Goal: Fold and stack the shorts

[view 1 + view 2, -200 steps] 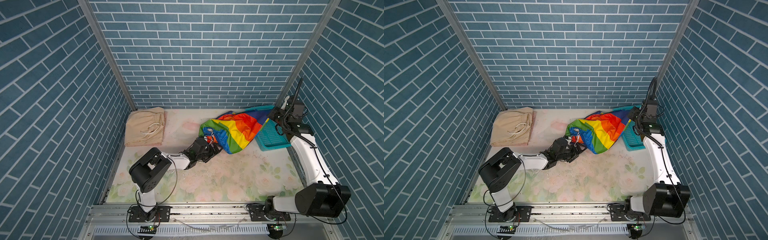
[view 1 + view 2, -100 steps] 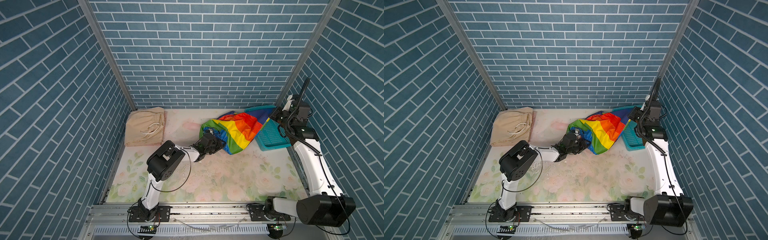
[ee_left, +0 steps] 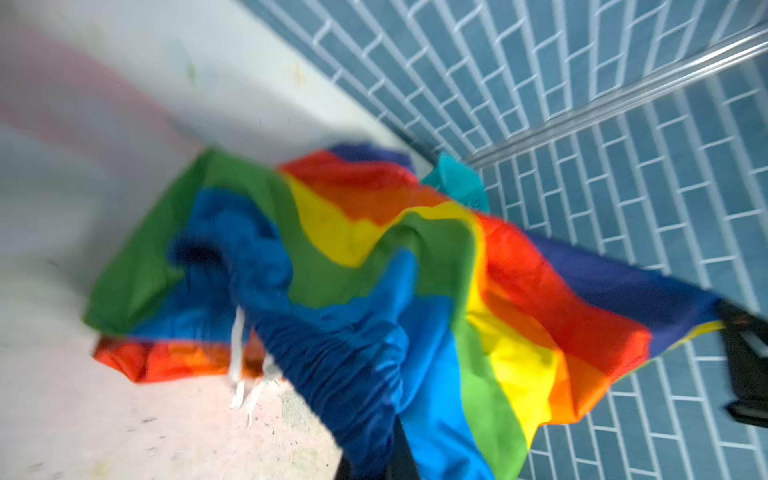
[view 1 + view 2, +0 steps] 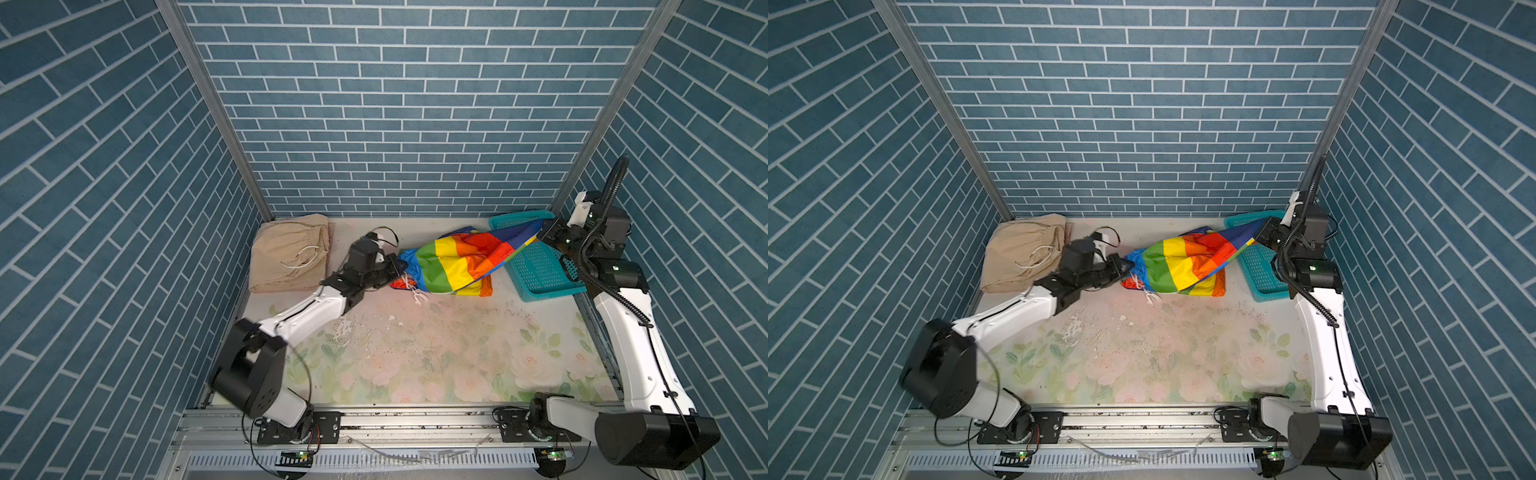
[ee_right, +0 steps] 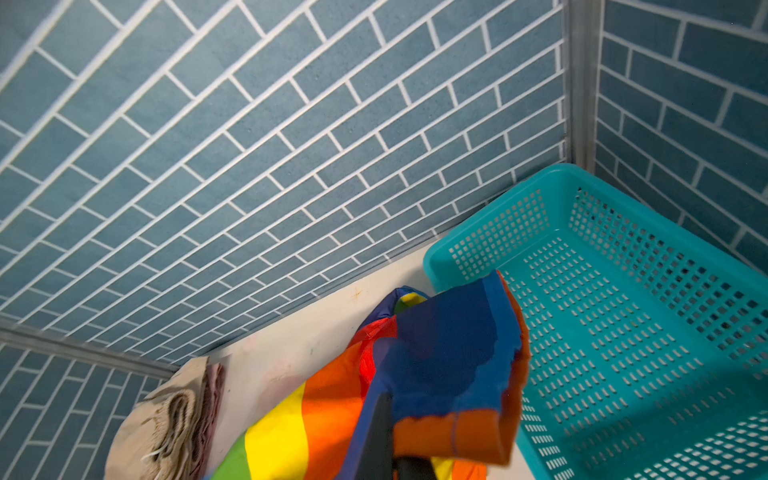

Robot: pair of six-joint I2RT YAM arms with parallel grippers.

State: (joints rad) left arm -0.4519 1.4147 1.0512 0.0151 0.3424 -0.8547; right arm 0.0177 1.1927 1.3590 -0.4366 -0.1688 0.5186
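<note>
1. Both top views: rainbow shorts [image 4: 457, 266] span far centre of tabletop [image 4: 415, 353].
2. Left hand [image 4: 397, 269] clamped on waistband end.
3. Right hand [image 4: 540, 233] clamped on opposite corner, above basket [image 4: 519, 216].
4. Tan shorts [image 4: 291, 257] folded, far left.

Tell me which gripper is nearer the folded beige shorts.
Left. The left gripper is close beside the beige shorts, gripping the rainbow shorts; the right gripper holds their far end by the basket.

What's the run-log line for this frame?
rainbow shorts: stretched between grippers | left gripper: shut on waistband end | right gripper: shut on opposite end, by basket | beige shorts: folded, back left
</note>
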